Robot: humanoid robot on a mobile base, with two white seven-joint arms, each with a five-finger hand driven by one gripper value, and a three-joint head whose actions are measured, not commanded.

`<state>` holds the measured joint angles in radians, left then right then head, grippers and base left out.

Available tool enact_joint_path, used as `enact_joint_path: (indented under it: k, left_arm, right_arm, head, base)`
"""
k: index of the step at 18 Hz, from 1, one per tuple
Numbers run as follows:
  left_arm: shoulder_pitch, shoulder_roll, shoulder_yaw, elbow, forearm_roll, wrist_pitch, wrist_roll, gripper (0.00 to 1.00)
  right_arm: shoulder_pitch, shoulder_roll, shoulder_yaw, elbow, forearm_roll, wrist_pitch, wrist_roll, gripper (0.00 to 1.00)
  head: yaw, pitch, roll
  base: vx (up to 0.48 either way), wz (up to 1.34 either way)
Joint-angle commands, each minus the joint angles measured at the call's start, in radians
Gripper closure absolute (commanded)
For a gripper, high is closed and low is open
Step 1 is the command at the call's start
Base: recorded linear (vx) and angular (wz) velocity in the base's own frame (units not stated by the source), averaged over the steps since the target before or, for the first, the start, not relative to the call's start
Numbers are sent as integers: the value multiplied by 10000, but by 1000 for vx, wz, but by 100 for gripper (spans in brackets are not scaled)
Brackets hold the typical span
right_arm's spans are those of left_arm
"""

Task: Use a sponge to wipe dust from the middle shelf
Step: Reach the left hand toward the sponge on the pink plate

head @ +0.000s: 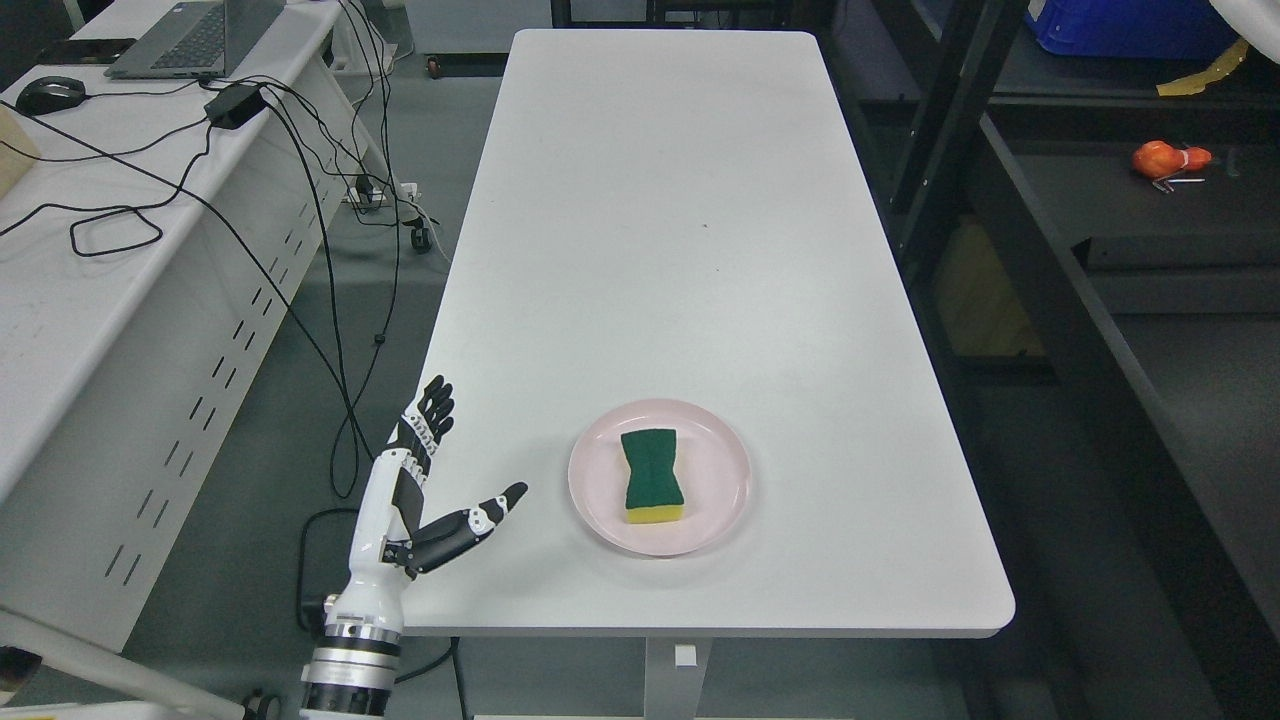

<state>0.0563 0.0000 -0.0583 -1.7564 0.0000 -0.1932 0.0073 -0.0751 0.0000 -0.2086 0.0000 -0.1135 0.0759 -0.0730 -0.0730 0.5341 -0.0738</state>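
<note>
A sponge [652,477] with a green top and a yellow base lies on a pink plate [720,495] near the front of the white table [680,220]. My left hand [440,480] hovers at the table's front left edge, well left of the plate, fingers spread and thumb pointing toward the plate, holding nothing. A dark shelf unit [1100,330] stands along the right side of the table. The right arm is out of the picture.
A second white desk [90,290] on the left carries a laptop [195,35], a mouse [50,93], a power brick and black cables hanging to the floor. An orange object [1168,158] lies on a shelf at the upper right. A blue bin [1130,25] sits above it.
</note>
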Motion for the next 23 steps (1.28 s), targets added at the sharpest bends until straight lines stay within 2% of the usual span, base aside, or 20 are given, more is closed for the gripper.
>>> enact_joint_path:
  k: [1, 6, 7, 9, 11, 12, 16, 19, 21, 23]
  left_arm:
    - [81, 175, 169, -61, 322, -16, -12, 1]
    - [-86, 183, 505, 275, 292, -47, -134, 2]
    - [-224, 579, 658, 413, 246, -93, -362, 2]
    - [-790, 1971, 736, 993, -120, -779, -1295, 2]
    - [-1296, 2956, 736, 1593, -1647, -1654, -1988, 3]
    - [-1527, 3128, 721, 1808, -2568, -2113, -2264, 3]
    - [-2569, 3099, 598, 2116, -6862, -4000, -3415, 7]
    - [-3520, 3175, 370, 2255, -9257, -4572, -4334, 9]
    - [-4210, 3160, -43, 2255, -10121, -4618, -4994, 12]
    - [-4961, 3191, -839, 2240, -10246, -4755, -5638, 16]
  right_arm:
    - [0, -175, 0, -174, 0, 8, -6, 0]
    - [0, -175, 0, -174, 0, 8, -6, 0]
    - [0, -175, 0, -174, 0, 8, -6, 0]
    - [0, -175, 0, -174, 0, 8, -6, 0]
    - [0, -175, 0, -174, 0, 8, -6, 0]
    - [0, -175, 0, -174, 0, 8, -6, 0]
    - [0, -175, 0, -174, 0, 8, -6, 0]
    - [0, -175, 0, -174, 0, 8, -6, 0]
    - [0, -175, 0, -174, 0, 8, -6, 0]
    - [0, -175, 0, -174, 0, 8, -6, 0]
  head:
    - [0, 0, 0]
    - [0, 0, 0]
    - [0, 0, 0]
    - [0, 0, 0]
    - [0, 0, 0]
    - [0, 0, 0]
    - [0, 0, 0]
    - [0, 0, 0]
    - [0, 0, 0]
    - [0, 0, 0]
  base:
    - [0, 0]
    - [0, 0]
    - [0, 0]
    - [0, 0]
    - [0, 0]
    - [0, 0]
    - [0, 0]
    - [0, 0]
    - [0, 0]
    - [0, 0]
